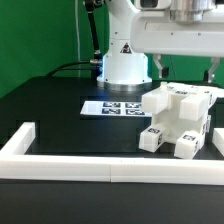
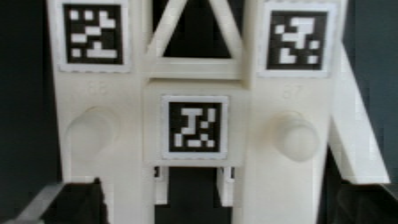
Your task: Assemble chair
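Observation:
The chair is a white blocky build with black-and-white tags, standing at the exterior view's right, close behind the front rail. My gripper hangs just above it, open, with its dark fingers spread apart. In the wrist view the chair fills the picture, showing three tags and two posts. One dark fingertip shows on each side of the chair's white body, and the gripper holds nothing. I cannot tell whether the fingers touch the chair.
The marker board lies flat on the black table behind the chair. A long white low rail runs along the front and turns back at the left. The robot's white base stands at the back before a green backdrop.

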Controlling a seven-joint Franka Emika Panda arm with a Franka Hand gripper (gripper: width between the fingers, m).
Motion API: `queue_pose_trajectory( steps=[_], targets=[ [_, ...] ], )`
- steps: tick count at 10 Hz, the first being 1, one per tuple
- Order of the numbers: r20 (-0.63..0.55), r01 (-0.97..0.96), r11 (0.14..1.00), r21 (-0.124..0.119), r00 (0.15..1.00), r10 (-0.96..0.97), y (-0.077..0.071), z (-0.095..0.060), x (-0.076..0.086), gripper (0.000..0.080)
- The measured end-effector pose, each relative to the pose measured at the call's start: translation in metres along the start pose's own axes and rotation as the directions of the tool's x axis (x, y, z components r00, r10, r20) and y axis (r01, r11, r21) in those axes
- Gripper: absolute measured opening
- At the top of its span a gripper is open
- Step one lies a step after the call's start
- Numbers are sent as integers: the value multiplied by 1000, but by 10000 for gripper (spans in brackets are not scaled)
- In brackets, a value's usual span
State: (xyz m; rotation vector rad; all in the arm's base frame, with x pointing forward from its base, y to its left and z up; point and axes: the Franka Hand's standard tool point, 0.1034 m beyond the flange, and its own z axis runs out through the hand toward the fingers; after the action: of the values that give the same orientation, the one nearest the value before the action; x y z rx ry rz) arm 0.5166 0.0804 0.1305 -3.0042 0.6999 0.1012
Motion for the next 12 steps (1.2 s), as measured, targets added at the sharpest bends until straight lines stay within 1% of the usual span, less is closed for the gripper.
queue_pose_trajectory(
  steps=[1, 3, 4, 6, 9, 10, 11, 12],
  targets=[
    [4, -18, 1000, 1, 1000, 18, -3, 0, -11, 649],
    [12, -31, 1000, -4, 999, 31, -11, 7, -39, 649],
    [12, -34, 999, -6, 999, 34, -13, 10, -48, 649],
    [11, -30, 1000, -6, 999, 30, -12, 10, -46, 649],
    [12, -30, 1000, -8, 999, 30, -12, 12, -47, 649],
    [11, -72, 997, -4, 997, 72, -9, 19, -58, 649],
    [25, -97, 995, -16, 995, 97, -8, 27, -73, 649],
    [36, -112, 993, -28, 993, 113, -11, 33, -87, 649]
  ],
)
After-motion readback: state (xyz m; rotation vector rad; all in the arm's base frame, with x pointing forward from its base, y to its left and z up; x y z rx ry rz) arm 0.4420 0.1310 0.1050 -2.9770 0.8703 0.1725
